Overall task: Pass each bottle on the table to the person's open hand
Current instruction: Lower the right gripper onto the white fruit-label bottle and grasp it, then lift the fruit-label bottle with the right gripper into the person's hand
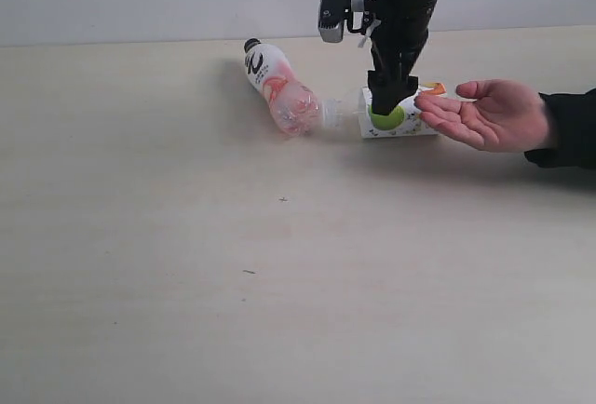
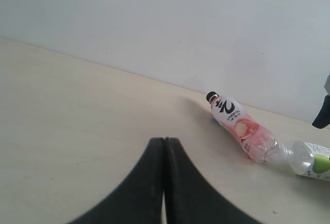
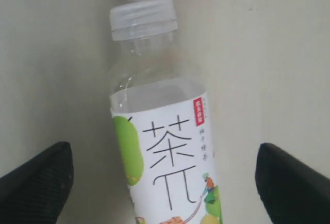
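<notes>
Two bottles lie on the table [image 1: 186, 264] at the back. The pink-labelled bottle [image 1: 279, 87] has a black cap; it also shows in the left wrist view [image 2: 240, 126]. The white-green bottle [image 1: 396, 117] lies cap toward it, seen close in the right wrist view [image 3: 162, 141] and at the edge of the left wrist view [image 2: 312, 160]. My right gripper [image 1: 389, 106] hangs just above this bottle, open, its fingertips [image 3: 41, 177] standing wide on either side without touching. The person's open hand [image 1: 489, 114] waits palm up just right of it. My left gripper [image 2: 164, 146] is shut on nothing, out of the exterior view.
A pale wall runs behind the table's far edge. The person's black sleeve [image 1: 570, 129] enters from the right edge. A few small dark specks [image 1: 283, 199] mark the tabletop.
</notes>
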`<state>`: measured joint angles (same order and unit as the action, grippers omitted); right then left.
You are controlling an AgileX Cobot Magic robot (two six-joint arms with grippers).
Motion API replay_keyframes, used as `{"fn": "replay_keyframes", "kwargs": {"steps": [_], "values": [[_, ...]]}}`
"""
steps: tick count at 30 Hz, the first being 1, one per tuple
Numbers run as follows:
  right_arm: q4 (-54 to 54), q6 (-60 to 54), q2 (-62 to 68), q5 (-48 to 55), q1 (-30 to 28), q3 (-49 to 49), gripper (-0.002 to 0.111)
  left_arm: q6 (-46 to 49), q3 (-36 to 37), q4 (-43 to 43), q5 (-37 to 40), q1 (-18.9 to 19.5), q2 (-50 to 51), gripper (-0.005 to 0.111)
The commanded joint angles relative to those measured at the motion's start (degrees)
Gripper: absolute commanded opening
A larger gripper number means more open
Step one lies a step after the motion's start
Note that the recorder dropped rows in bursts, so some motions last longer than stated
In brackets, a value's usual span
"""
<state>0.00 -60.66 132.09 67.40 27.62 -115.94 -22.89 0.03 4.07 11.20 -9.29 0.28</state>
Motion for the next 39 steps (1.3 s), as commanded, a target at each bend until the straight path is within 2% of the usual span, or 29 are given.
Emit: {"fn": "replay_keyframes", "kwargs": {"steps": [1, 12, 21, 23, 27, 32, 34, 39], "values": [[0.6, -1.0, 0.0, -2.7, 0.0, -0.4, 0.089, 0.1, 0.0, 0.2, 0.2, -0.2, -0.3, 0.0], [1.0, -4.3, 4.5, -2.3, 0.0, -0.4, 0.089, 0.1, 0.0, 0.2, 0.2, -0.2, -0.3, 0.0], [1.0, -4.2, 8.3, -6.4, 0.0, -0.4, 0.089, 0.1, 0.0, 0.2, 0.2, -0.2, -0.3, 0.0], [1.0, -4.2, 8.1, -6.4, 0.0, -0.4, 0.085, 0.1, 0.0, 0.2, 0.2, -0.2, -0.3, 0.0], [-1.4, -4.2, 7.9, -6.4, 0.0, -0.4, 0.062, 0.1, 0.0, 0.2, 0.2, -0.2, -0.3, 0.0], [-2.0, -4.2, 7.8, -5.5, 0.0, -0.4, 0.016, 0.1, 0.0, 0.2, 0.2, -0.2, -0.3, 0.0], [-2.0, -4.2, 7.5, -4.6, 0.0, -0.4, 0.0, 0.1, 0.0, 0.2, 0.2, -0.2, -0.3, 0.0], [-2.0, -3.5, 5.0, -3.1, 0.7, -0.4, 0.0, 0.1, 0.0, 0.2, 0.2, -0.2, -0.3, 0.0]]}}
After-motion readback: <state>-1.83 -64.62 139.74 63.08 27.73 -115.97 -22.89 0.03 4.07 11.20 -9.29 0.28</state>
